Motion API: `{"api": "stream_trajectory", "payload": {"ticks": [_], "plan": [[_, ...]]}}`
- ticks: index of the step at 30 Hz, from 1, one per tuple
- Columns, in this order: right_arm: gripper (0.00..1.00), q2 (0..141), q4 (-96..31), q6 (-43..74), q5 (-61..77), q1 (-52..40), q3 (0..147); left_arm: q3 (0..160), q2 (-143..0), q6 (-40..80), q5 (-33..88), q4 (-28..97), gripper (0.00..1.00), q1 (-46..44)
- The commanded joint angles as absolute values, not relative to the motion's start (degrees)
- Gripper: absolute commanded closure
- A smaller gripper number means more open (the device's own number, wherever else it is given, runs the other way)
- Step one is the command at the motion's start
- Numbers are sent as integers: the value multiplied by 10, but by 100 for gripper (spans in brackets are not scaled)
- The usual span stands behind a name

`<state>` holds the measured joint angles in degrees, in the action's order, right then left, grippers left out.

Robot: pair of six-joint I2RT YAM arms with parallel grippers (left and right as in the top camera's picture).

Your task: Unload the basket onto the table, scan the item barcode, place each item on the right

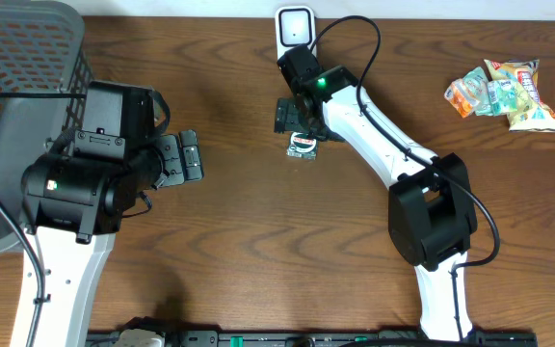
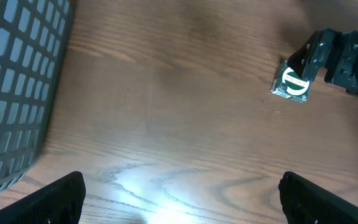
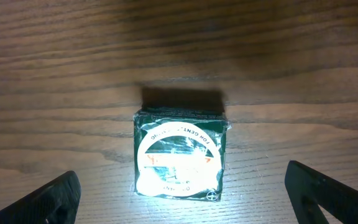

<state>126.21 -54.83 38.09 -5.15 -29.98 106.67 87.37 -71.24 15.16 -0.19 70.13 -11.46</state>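
Small green packet (image 3: 179, 155) lies flat on the surface (image 1: 258, 241) near the middle of the far edge. Right claw (image 3: 188, 196) hangs spread wide over it, not gripping. Left claw (image 2: 188, 199) is wide open too, beside the grey basket (image 1: 8, 58) in the far-left corner. Can't tell what's in it.

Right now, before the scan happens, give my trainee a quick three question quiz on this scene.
1. True or false: the right gripper is shut on the green packet.
2. In the overhead view, the white scanner sits: A) above the packet, B) below it, C) left of it.
3. Fill in: the left gripper has its jaws ____.
Key: 1 false, it is open; 2 A; 3 open.
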Motion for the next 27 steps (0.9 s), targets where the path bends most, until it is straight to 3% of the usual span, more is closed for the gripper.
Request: {"api": "stream_trajectory", "payload": {"ticks": [1, 13, 27], "plan": [[1, 1267, -549, 381, -57, -305, 1063, 880, -712, 150, -7, 703, 2, -116], [1, 1267, -556, 453, -56, -304, 1062, 880, -712, 150, -7, 703, 2, -116], [1, 1309, -534, 454, -54, -305, 1061, 880, -712, 150, -7, 703, 2, -116]]}}
